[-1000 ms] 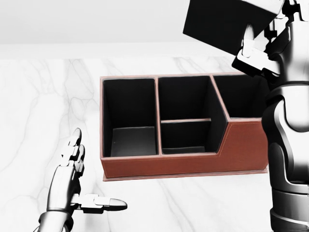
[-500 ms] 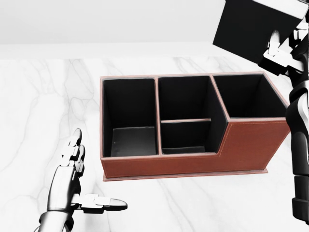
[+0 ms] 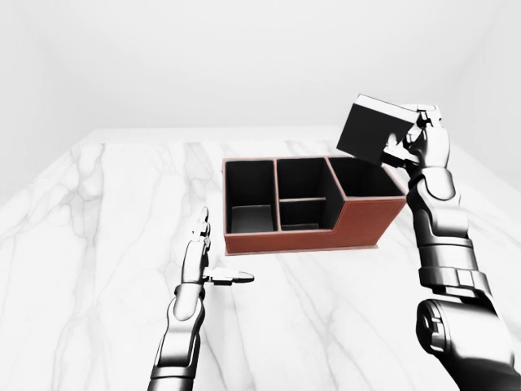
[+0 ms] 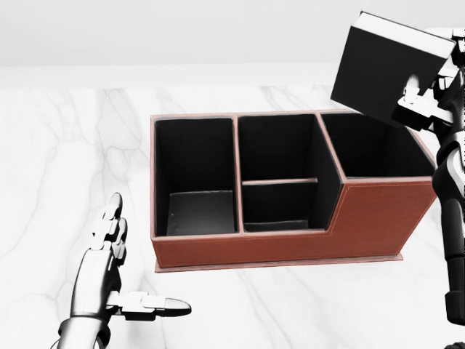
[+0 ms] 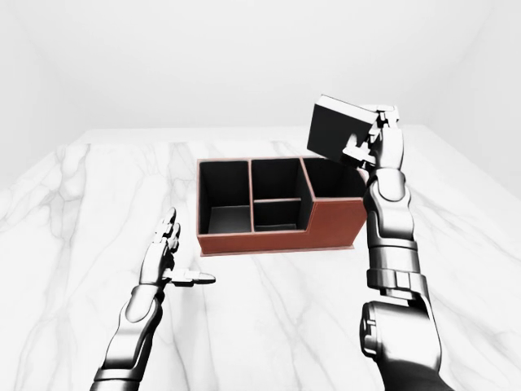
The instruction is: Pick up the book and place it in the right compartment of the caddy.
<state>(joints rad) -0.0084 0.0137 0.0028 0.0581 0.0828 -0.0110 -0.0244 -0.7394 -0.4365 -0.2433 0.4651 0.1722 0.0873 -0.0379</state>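
Black hardcover book aloft, tilted, above caddy right compartment, clear of rim. Right hand clamped on book's lower right corner, fingers wrapped round edge. Judgement: stiff, boxy, moderately light; smooth cover may slip from corner pinch, spine-side hold safer. Left hand open, idle over marble table. Book's far face, contact points behind cover hidden; right arm cut off in head view.

No text, label, brand or number can be read on the black hardcover book or the reddish-brown leather caddy.
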